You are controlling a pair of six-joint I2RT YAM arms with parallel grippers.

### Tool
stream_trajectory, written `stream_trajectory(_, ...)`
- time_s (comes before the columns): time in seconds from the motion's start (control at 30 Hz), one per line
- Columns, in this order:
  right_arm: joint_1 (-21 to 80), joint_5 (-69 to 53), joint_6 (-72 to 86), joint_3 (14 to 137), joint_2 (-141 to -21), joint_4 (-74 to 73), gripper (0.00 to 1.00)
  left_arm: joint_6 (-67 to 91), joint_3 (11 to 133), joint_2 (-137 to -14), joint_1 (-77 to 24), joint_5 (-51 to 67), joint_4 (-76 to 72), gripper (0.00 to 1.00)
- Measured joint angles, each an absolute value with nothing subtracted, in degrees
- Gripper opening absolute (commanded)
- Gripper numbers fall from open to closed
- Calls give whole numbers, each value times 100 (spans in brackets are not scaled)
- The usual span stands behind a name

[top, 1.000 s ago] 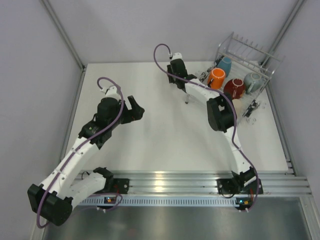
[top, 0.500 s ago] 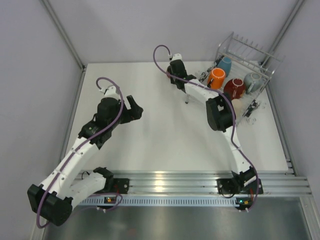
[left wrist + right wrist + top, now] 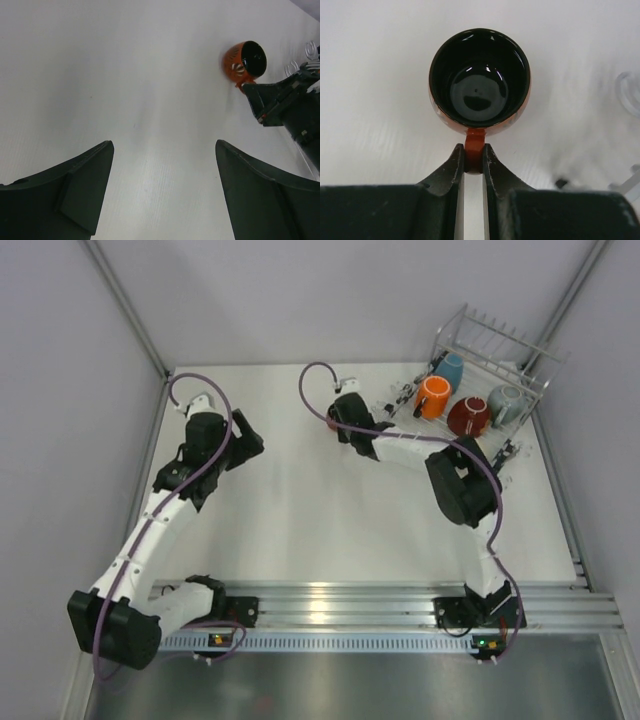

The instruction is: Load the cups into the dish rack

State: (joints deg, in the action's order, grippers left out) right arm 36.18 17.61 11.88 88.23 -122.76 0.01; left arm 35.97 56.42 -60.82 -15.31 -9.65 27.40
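Observation:
My right gripper (image 3: 336, 420) is shut on the handle of the dark-and-orange cup (image 3: 479, 80), whose glossy black inside faces the wrist camera. The handle (image 3: 474, 149) is pinched between both fingers, close to the white table. The cup also shows in the left wrist view (image 3: 245, 60) and as a red patch from above (image 3: 328, 421). My left gripper (image 3: 246, 445) is open and empty at the far left (image 3: 162, 147). The dish rack (image 3: 520, 358) stands at the far right and holds an orange cup (image 3: 432, 397), a red mug (image 3: 468, 417), a grey mug (image 3: 507, 405) and a light blue cup (image 3: 451, 368). No beige tumbler shows.
The right arm's forearm (image 3: 420, 447) stretches from the rack's front side across to the cup. Grey walls and metal frame posts bound the table on the left, back and right. An aluminium rail (image 3: 340, 602) runs along the near edge.
The left arm pulled back toward the far-left corner. The right gripper moved nearer, away from the back edge, and its elbow swung right.

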Motion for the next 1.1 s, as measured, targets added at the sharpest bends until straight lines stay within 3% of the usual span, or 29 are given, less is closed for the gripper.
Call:
stream_trajectory(0.43,5341,2167,1640,6858,-11122,812,0,3988,4939,-6154,-1422,-377,2178,81)
stream_trajectory(0.67,5765,2683,1625,6807,-11089,810,0,4377,4604,-6289,-1197,-40,1944,79)
stream_trajectory(0.87,6178,3107,1531,6991,-11089,709,0,4539,4558,-6635,-1170,174,1734,70)
stream_trajectory(1.1,6224,3317,1459,7017,-11085,725,0,4735,4466,-6967,-1170,539,1557,69)
